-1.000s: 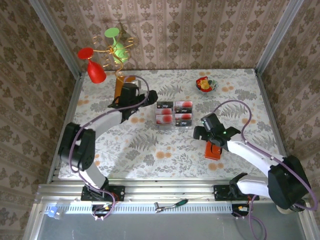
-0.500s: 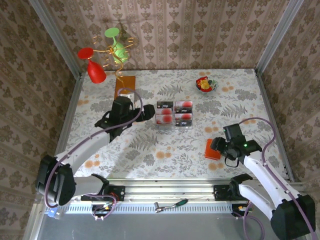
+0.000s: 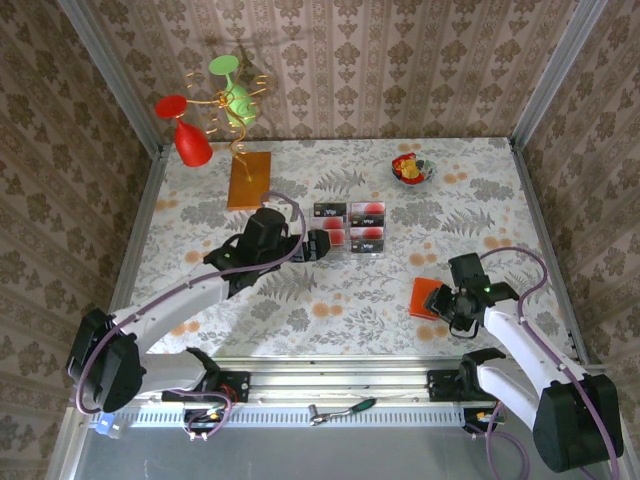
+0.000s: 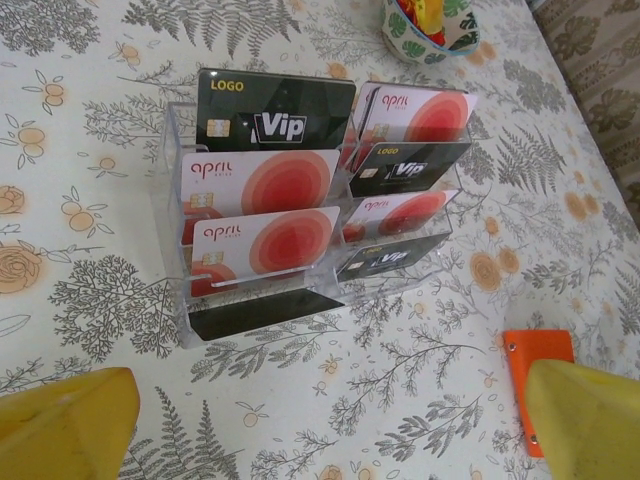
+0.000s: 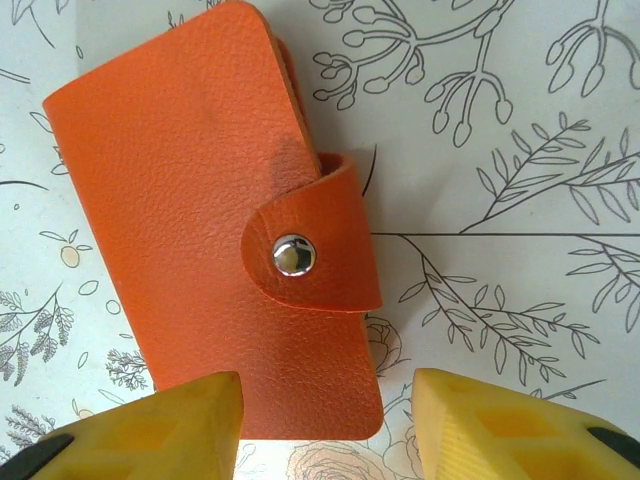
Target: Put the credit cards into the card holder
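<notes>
The orange card holder (image 5: 200, 230) lies flat and snapped shut on the table (image 3: 350, 310), toward its near right corner. The right gripper (image 5: 325, 420) hangs over the holder's near end with its fingers apart, clamped on nothing; one finger (image 5: 170, 420) covers the holder's corner and the other stands clear beside it. The credit cards (image 4: 265, 200) stand in a clear tray (image 4: 170, 230) near the table's middle. The left gripper (image 4: 320, 420) is close beside the tray, fingers spread wide, holding nothing
</notes>
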Robot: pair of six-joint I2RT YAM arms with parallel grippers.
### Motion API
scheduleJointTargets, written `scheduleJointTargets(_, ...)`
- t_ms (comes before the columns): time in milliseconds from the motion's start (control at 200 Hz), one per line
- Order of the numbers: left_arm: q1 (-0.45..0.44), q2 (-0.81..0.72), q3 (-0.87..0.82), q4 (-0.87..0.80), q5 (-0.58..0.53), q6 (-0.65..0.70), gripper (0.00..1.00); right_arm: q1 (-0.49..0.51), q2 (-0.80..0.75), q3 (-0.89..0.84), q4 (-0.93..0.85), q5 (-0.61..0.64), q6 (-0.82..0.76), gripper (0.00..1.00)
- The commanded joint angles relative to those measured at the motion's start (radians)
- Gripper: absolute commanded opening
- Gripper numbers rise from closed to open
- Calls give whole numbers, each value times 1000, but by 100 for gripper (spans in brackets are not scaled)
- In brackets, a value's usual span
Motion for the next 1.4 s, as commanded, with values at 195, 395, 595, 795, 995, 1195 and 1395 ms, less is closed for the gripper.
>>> scheduleJointTargets(195,-26,33,27,-7,-30,4,100,-8,-10,-42,38,-42,28,43)
scheduleJointTargets(395,-34,31,24,-8,-34,6,100,-19,-31,-54,46,-56,28,37)
scheduleJointTargets(595,-38,32,26,-11,-39,5,100,-31,-37,-63,59,-69,23,33)
scheduleJointTargets(795,-42,37,25,-7,-35,-4,100,-47,-41,-80,75,-86,20,13)
scheduleJointTargets(995,-41,29,11,-34,-61,-94,100,-54,-70,-77,80,-124,7,0)
scheduleJointTargets(1195,-22,-34,-51,-46,-69,-189,100,-48,-108,-35,177,-336,15,0)
scheduleJointTargets(1395,-19,-66,-71,-11,-13,-178,100,90,-97,45,346,-434,148,0)
